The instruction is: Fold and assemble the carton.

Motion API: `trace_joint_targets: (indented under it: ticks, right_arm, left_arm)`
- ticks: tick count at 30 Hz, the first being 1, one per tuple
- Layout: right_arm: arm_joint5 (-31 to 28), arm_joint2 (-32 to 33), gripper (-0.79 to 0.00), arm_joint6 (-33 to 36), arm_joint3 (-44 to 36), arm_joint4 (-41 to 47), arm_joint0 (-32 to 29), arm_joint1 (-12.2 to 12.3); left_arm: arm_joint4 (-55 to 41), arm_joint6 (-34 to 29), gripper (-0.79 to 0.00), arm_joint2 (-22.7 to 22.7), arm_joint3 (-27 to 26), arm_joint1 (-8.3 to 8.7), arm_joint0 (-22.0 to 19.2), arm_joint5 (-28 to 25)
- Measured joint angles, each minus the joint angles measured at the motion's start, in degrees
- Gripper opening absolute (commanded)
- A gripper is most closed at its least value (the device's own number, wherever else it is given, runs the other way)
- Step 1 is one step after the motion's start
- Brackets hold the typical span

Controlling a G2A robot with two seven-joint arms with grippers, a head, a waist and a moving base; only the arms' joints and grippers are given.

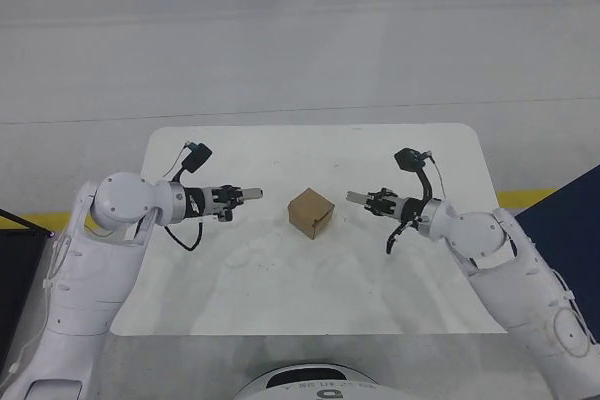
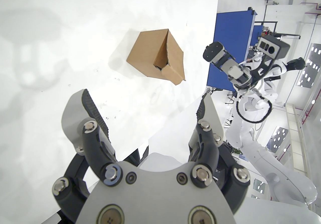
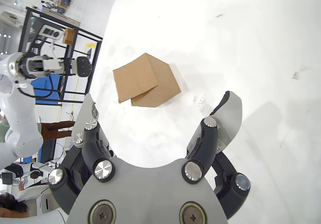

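A: Top view, and the carton (image 1: 310, 212) sits mid-frame on the white table (image 1: 280, 290); it lies between the two arms, apart from both.
B: It's close to a cube, so no clear long axis; it's turned diamond-wise, one corner aimed at the lower edge of the frame.
A: Left gripper (image 2: 145, 94) is spread wide, holding nothing; it faces the carton's loosely folded end, a small flap jutting out.
B: Right gripper (image 3: 157, 95) is just as wide, empty too; on its side a broad flap overhangs the carton's wall.
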Motion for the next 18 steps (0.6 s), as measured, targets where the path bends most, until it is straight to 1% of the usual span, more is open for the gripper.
trace_joint_targets:
  ticks: [3,7,10,15,18]
  right_arm:
    - [0.83,-4.61,-0.123,1.54,4.3,-1.4,5.32,-1.12]
    - [-1.8,-10.24,-0.172,3.2,9.22,-0.02,10.58,-2.78]
    - [-3.24,-14.12,-0.191,4.51,12.27,-0.41,13.65,-3.98]
    - [-6.16,-17.71,-0.197,5.3,16.41,2.12,16.41,-5.49]
    - [-7.05,-18.71,-0.209,5.77,15.93,2.01,16.01,-5.78]
  left_arm:
    - [0.08,0.12,0.0,-0.16,-0.47,0.23,0.32,0.31]
    - [-0.27,0.06,0.0,-0.59,-0.83,0.56,0.76,0.41]
    - [-0.63,0.18,0.0,-0.76,-0.85,0.77,1.35,0.27]
    - [-0.71,0.04,0.0,-1.14,-0.97,1.2,2.25,-0.07]
    - [-0.83,-0.47,0.0,-2.32,-0.93,1.6,3.05,-0.28]
